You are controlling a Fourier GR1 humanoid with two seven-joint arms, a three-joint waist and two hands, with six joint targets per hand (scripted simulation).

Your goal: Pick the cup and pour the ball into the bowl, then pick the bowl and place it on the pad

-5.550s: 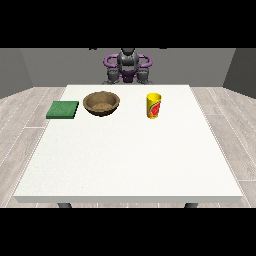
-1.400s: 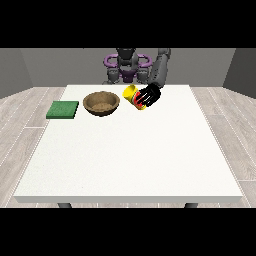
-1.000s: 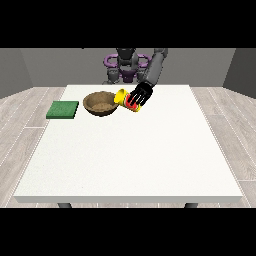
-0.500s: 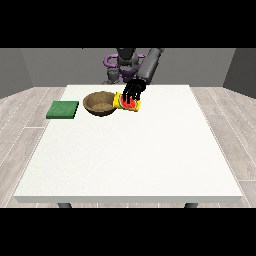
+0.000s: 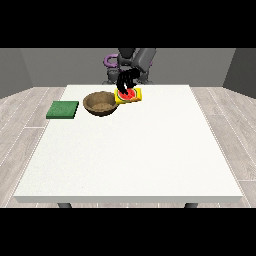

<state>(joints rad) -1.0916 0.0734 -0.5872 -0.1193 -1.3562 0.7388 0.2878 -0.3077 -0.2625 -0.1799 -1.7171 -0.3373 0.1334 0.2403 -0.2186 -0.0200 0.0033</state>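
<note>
While you watch the far half of the large white table (image 5: 130, 150), note that the small yellow cylindrical cup with a red label (image 5: 129, 96) is tipped on its side, its mouth turned toward the round brown wooden-looking bowl (image 5: 101, 103) and lying just beside the bowl's rim. The black hand at the view's right (image 5: 125, 82) has its fingers curled down over the cup from above, holding it round the body. The other hand does not show at all.

You should judge the cup as light and stiff, a smooth-sided thing that could slip or roll in the fingers if the hold sat too near the open end. Taking it round the middle of the body, as it is held now, looks the sound choice, since it leaves the mouth free for pouring.

You cannot make out the ball: whether it is inside the cup or already in the bowl cannot be told from this view, and the bowl's inside shows only dark brown.

For the step to come, the bowl looks rigid, shallow and wide, probably heavier than the cup. Its rim seems the natural place to take hold, with the thumb on one face of the wall and fingers on the other, keeping it level so the ball stays in. The flat green square pad (image 5: 63, 109) lies near the bowl toward the view's left, apart from it, with nothing on it
</note>
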